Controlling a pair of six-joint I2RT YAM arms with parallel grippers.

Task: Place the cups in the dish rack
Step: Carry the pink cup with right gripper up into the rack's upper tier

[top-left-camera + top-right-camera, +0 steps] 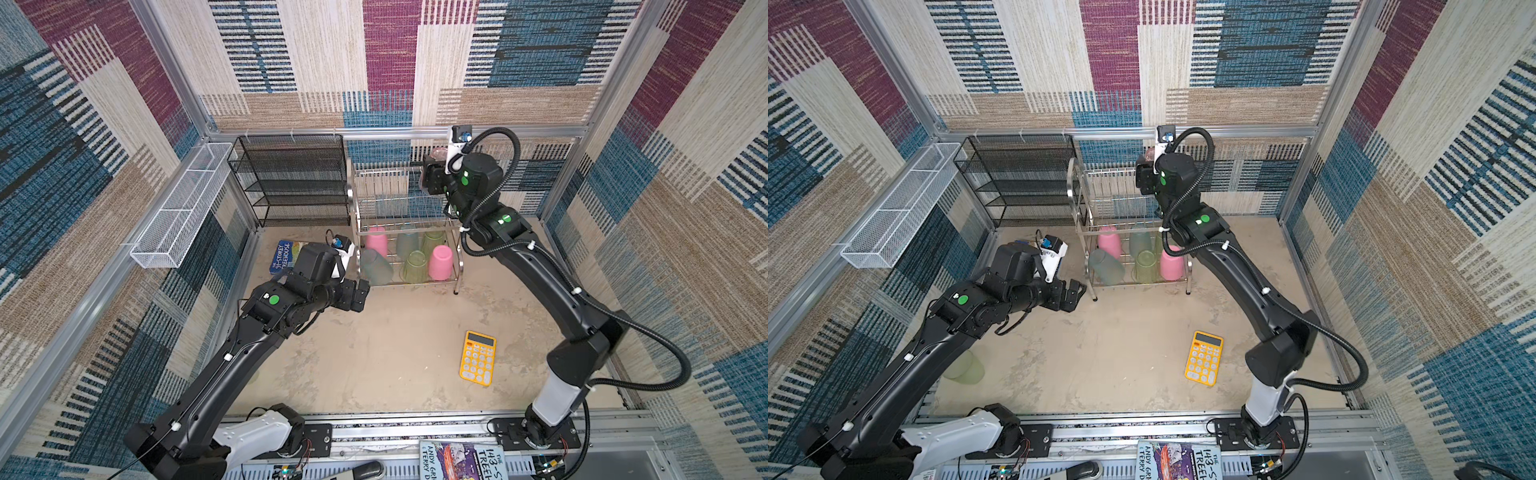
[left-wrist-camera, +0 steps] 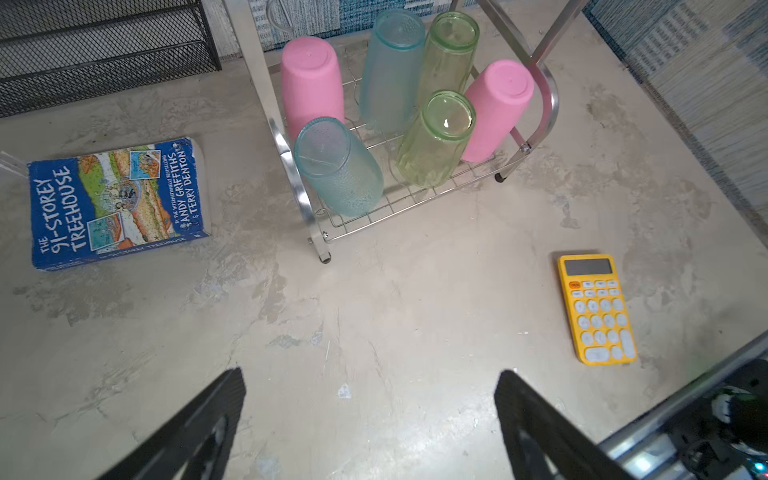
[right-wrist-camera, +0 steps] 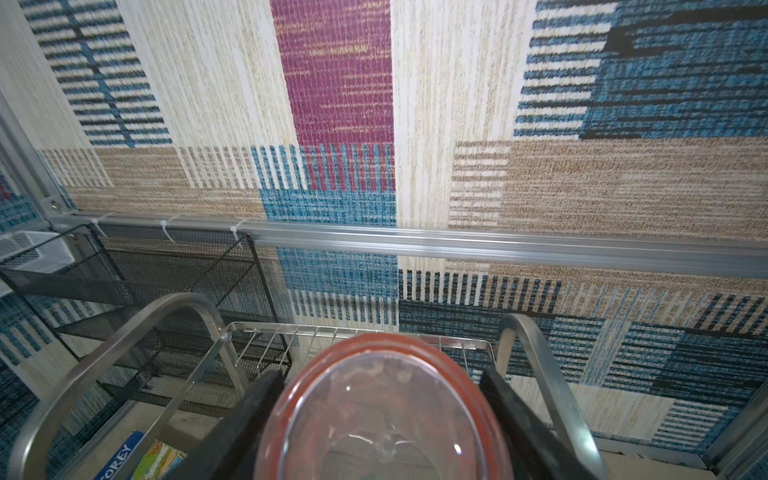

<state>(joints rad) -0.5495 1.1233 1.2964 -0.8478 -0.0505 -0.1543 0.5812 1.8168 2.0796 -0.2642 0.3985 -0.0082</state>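
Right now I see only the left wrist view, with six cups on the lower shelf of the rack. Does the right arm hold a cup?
Observer: Yes. The right end effector grips a salmon cup near the top of the rack.
Operator: Is any cup on the upper shelf?
Observer: I see none, though the right arm hides part of it.
Operator: Any cup left on the table?
Observer: A green cup lies beside the left arm, in a top view.
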